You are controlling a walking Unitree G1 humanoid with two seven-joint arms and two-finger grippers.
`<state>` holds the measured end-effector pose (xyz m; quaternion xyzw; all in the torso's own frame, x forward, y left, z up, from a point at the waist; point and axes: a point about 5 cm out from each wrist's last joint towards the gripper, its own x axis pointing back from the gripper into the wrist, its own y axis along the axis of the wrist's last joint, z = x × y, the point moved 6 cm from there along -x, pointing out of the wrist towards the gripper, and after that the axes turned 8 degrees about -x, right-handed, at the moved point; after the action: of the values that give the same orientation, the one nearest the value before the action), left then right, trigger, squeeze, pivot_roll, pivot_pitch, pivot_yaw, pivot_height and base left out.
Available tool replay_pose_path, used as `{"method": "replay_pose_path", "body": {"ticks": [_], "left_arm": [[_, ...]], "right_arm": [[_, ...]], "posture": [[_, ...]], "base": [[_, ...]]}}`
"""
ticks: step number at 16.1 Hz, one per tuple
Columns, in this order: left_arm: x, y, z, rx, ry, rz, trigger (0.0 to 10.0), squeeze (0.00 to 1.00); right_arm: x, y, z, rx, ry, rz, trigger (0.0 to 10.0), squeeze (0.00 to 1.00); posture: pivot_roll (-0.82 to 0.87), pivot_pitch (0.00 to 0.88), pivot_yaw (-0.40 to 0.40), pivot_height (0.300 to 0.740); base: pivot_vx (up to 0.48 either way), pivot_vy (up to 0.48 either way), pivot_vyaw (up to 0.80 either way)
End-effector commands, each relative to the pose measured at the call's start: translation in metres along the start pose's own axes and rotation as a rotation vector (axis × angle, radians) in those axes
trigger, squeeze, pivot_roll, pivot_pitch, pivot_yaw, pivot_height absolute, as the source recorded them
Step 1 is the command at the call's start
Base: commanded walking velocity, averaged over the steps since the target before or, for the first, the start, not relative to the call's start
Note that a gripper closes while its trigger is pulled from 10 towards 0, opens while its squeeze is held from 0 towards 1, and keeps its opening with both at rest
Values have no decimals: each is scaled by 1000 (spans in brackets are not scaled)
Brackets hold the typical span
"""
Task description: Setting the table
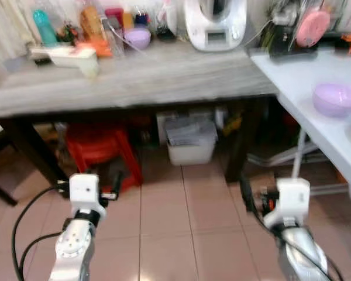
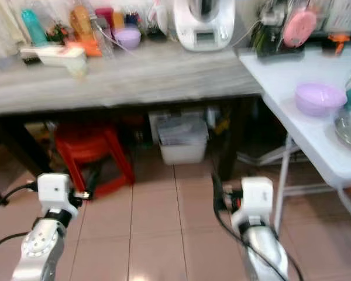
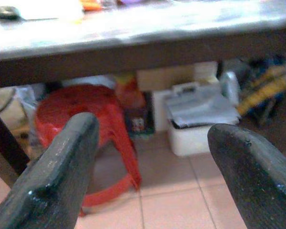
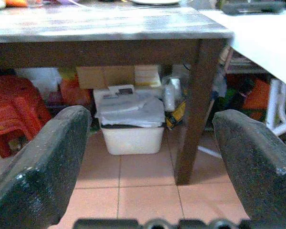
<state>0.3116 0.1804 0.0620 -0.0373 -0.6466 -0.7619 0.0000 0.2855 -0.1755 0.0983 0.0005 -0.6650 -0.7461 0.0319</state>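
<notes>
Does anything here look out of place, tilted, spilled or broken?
Nothing stands out. The purple bowl sits upright on the white table, and the bottles and the white appliance stand upright on the grey table. No spill shows. The left gripper and right gripper hang low, jaws open, holding nothing.

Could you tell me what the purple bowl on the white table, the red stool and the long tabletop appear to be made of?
Purple bowl: likely plastic, matte pastel with a soft sheen. Red stool: moulded plastic by its look, glossy, uniform in colour. Long tabletop: grey streaked grain, probably wood or laminate, on dark legs. White table under the bowl: smooth and plain.
</notes>
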Motion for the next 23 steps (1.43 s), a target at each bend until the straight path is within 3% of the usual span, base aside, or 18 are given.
{"method": "replay_pose_path", "body": {"ticks": [1, 4, 7, 9, 11, 14, 17, 23], "left_arm": [[-1, 5, 4, -7, -2, -16, 10000, 0], [-1, 7, 7, -5, 9, -18, 10000, 0], [-5, 10, -3, -15, -32, -22, 10000, 0], [-7, 20, 3, -4, -13, -32, 10000, 0], [-6, 18, 4, -20, -17, -25, 10000, 0], [-5, 18, 14, -20, 27, -15, 10000, 0], [1, 14, 11, -24, 17, -3, 10000, 0], [-1, 12, -3, -6, -20, 1, 10000, 0]], "right_arm": [[0, 1, 3, -1, 8, -5, 10000, 0], [-1, 0, 6, -8, 9, -11, 10000, 0], [2, 0, 0, -14, -23, -18, 10000, 0], [2, 2, 5, -7, 5, -20, 10000, 0], [2, -2, 1, -26, -24, -15, 10000, 0], [-2, -3, 13, -42, 5, -21, 10000, 0], [-9, -2, 19, -44, 32, -26, 10000, 0], [-6, 0, 8, -42, -4, -19, 10000, 0]], "posture": [[-73, 56, 55, 740], [-80, 53, 75, 740], [-79, 61, 89, 740], [-65, 82, 117, 740], [-40, 78, 117, 740], [-9, 71, 115, 740], [-4, 74, 106, 740], [-42, 83, 92, 740]], "base": [[0, -416, 0], [0, -417, 0], [0, -415, 144], [0, -414, 469], [0, -412, 463], [0, -407, 454], [0, -404, 406], [0, -222, 68]]}}
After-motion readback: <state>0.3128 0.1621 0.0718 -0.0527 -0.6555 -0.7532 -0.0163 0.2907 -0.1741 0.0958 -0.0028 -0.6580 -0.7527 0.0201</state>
